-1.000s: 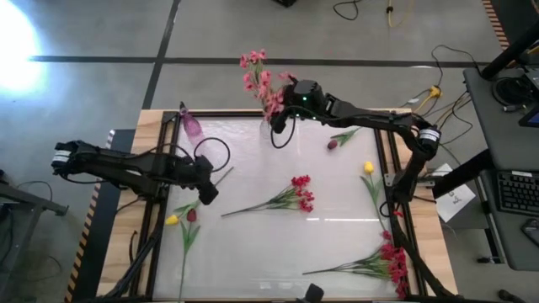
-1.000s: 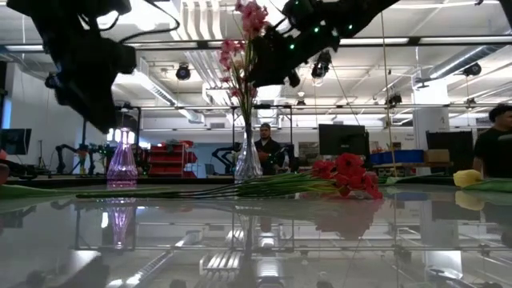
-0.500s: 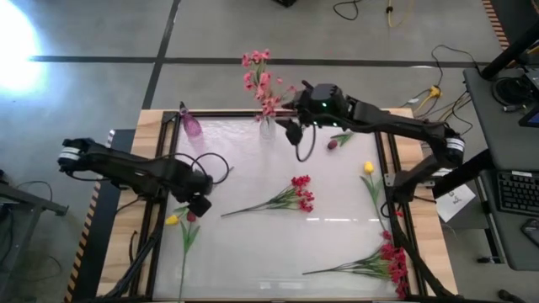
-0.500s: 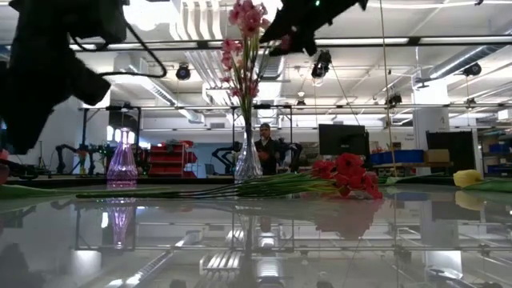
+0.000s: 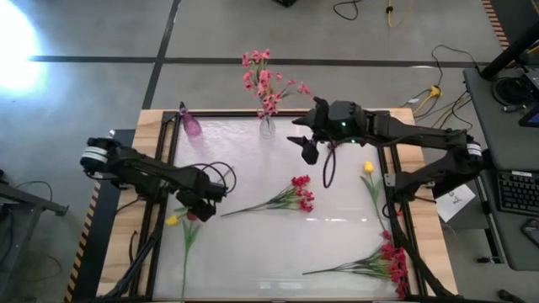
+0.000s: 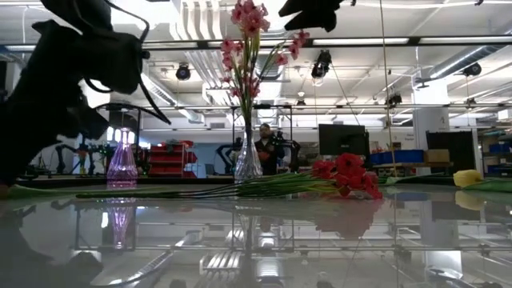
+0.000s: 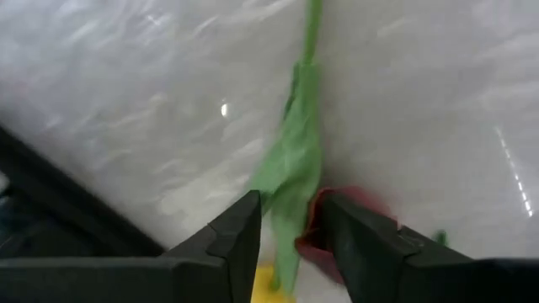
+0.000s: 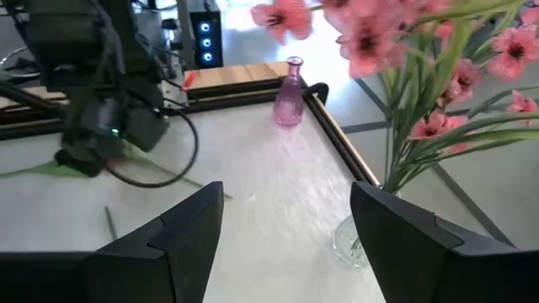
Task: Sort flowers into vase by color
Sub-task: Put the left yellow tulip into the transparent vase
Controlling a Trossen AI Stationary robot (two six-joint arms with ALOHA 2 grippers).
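Left gripper (image 5: 195,210) — low over the counter's near-left part, fingers (image 7: 244,231) parted a little and straddling a green stem (image 7: 296,160); nothing clamped yet. A dark-red bud (image 7: 337,227) and a yellow bud (image 5: 172,220) lie directly below it.

Right gripper (image 5: 308,150) — raised above the counter, just beside the clear vase (image 5: 267,126); fingers (image 8: 189,231) spread wide, holding nothing.

Task state, as judged:
- Done: one pink spray (image 5: 268,80) stands upright in the clear vase, just beyond the right gripper.
- Empty: purple vase (image 5: 192,125), beyond the left gripper at the counter's far-left corner.
- Left to sort: red spray (image 5: 296,194) between the two grippers; a larger pinkish-red spray (image 5: 389,263) well apart from both, at the near-right corner; a yellow bud (image 5: 368,167) on its stem, just to the right gripper's outer side; a dark bud (image 5: 333,144) right beside that gripper; the pair of buds under the left gripper.
- Estimate: early — most flowers are on the counter, not in a vase.

Surface: counter (image 5: 253,244) with a pale, glossy, reflective top, framed by dark rails on a wooden base.

Room: open workshop — grey concrete floor with dark seams, ceiling lights, monitors and benches behind. A person (image 6: 264,148) sits far back, behind the clear vase in the low view.
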